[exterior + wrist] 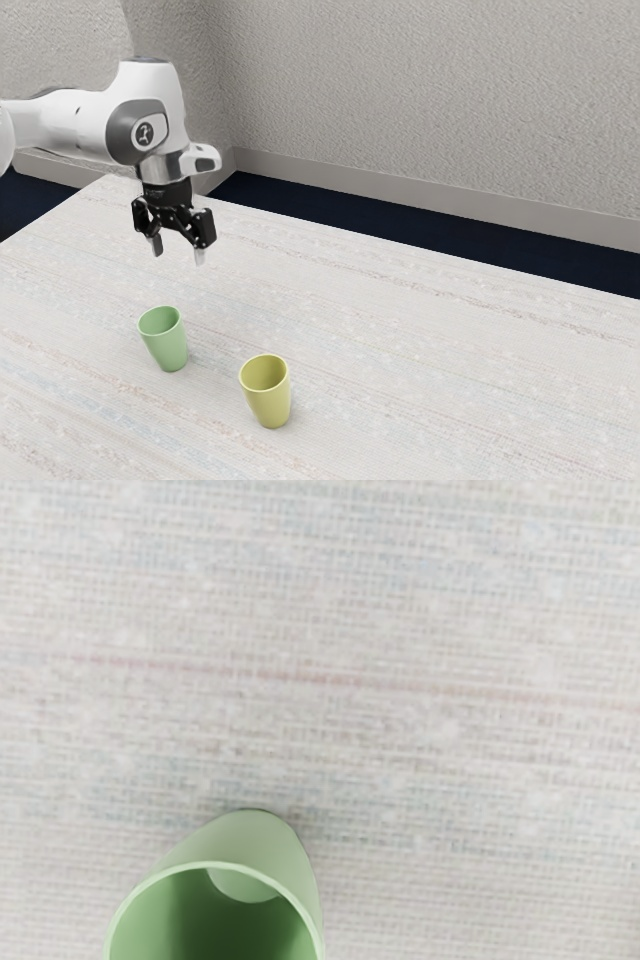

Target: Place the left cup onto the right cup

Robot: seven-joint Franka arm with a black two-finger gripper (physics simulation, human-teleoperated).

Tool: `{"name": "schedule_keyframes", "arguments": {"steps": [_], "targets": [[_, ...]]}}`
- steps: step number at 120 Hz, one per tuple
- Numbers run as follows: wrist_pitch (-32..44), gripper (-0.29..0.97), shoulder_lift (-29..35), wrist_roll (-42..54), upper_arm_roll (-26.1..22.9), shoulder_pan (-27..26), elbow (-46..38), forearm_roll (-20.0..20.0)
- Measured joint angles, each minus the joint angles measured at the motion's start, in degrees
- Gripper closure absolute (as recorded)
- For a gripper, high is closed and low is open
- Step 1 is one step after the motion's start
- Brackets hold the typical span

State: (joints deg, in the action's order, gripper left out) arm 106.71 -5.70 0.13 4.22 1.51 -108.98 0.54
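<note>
Two cups stand upright on the tabletop (420,330), apart: the green cup (163,338) at the exterior view's left, the yellow cup (266,390) at its right. Your gripper (178,253) hangs open and empty above the green cup, I think ready for descending to its rim.

Grey wall (420,90), dark floor (480,235)

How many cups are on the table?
2. The green cup stands nearly under the open gripper; the yellow-green cup stands apart, toward the exterior view's right. None looks hidden.
</note>
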Motion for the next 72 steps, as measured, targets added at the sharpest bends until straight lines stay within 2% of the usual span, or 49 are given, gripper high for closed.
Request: {"name": "schedule_keyframes", "arguments": {"steps": [72], "targets": [[10.19, 0.13, -1.20, -0.12, 0.00, 1.43, -10.36, -2.39]]}}
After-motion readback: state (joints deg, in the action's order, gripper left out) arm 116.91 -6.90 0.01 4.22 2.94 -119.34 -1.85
